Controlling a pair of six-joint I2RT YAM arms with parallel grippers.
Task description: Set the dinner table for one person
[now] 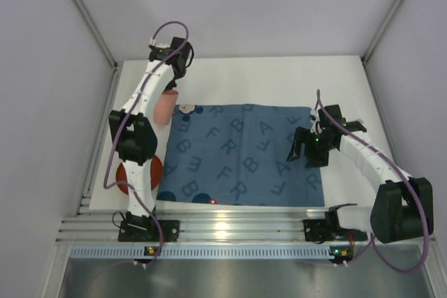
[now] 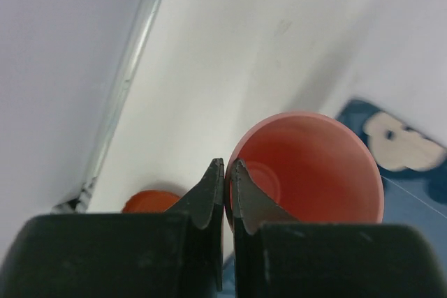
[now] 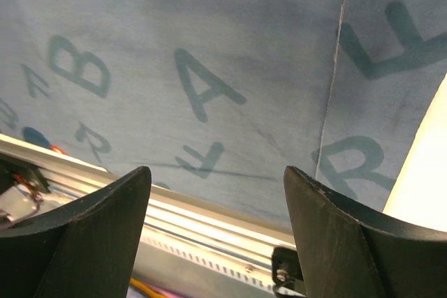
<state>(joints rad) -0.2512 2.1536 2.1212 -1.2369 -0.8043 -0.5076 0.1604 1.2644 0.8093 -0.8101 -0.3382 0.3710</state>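
scene: a large flat matte white rectangular tabletop [image 1: 265, 78], the dinner table to be set, fills the middle of the overhead view and is edged along the bottom by a ribbed aluminium rail [image 1: 230, 228].
mat: a blue cloth mat printed with letters [image 1: 244, 158] is spread over the centre of the table.
cup: a pale pink plastic cup [image 2: 307, 165] is seen upright at the upper left corner of the mat, mouth open to the left wrist camera; it is raised off the table.
plate: a round orange-red plate [image 2: 150, 202] lies at the lower left of the overhead view, beside the mat and partly hidden by the left arm.
left gripper [image 2: 227, 165]: pressed together on the cup's near rim, one finger outside and one inside, so the thin wall appears to be pinched.
right gripper [image 3: 216, 170]: spread wide over the right part of the mat, with nothing between the fingers.
step in hand: judged to be the carrying of the cup.
next move: a level carry is called for, since a pinch on one side of the rim may let the cup tilt.
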